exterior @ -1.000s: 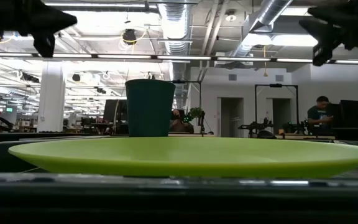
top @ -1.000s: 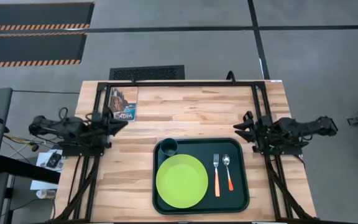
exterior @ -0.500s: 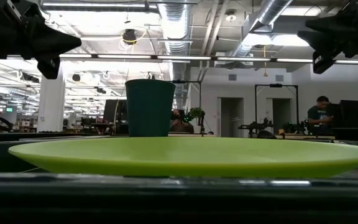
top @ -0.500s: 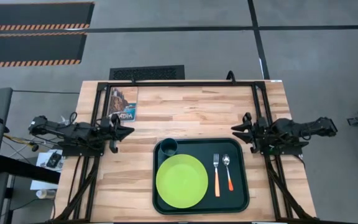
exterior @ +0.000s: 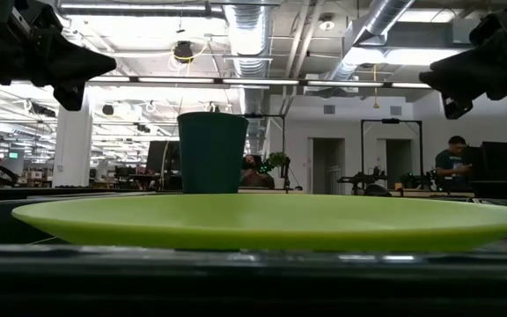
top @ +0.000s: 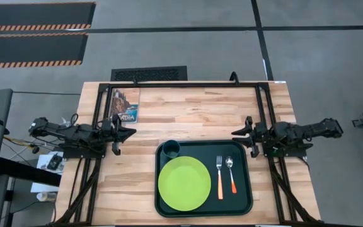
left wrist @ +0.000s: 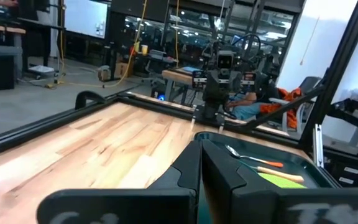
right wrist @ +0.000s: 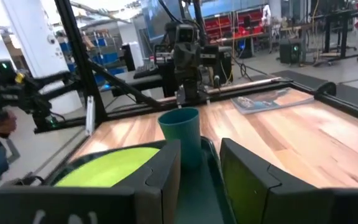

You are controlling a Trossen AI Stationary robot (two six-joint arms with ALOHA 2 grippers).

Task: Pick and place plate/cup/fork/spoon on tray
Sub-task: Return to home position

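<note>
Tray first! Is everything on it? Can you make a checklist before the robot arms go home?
1. Plate on the tray: ok, lying flat.
2. Cup on the tray: ok, upright in the far left corner.
3. Fork and spoon on the tray: ok, side by side, right of the plate.
4. Left gripper empty: ok, shut on nothing, over the table left of the tray.
5. Right gripper empty: ok, open, by the tray's far right corner.
6. Both grippers raised clear of the dishes: ok in the low view.
</note>
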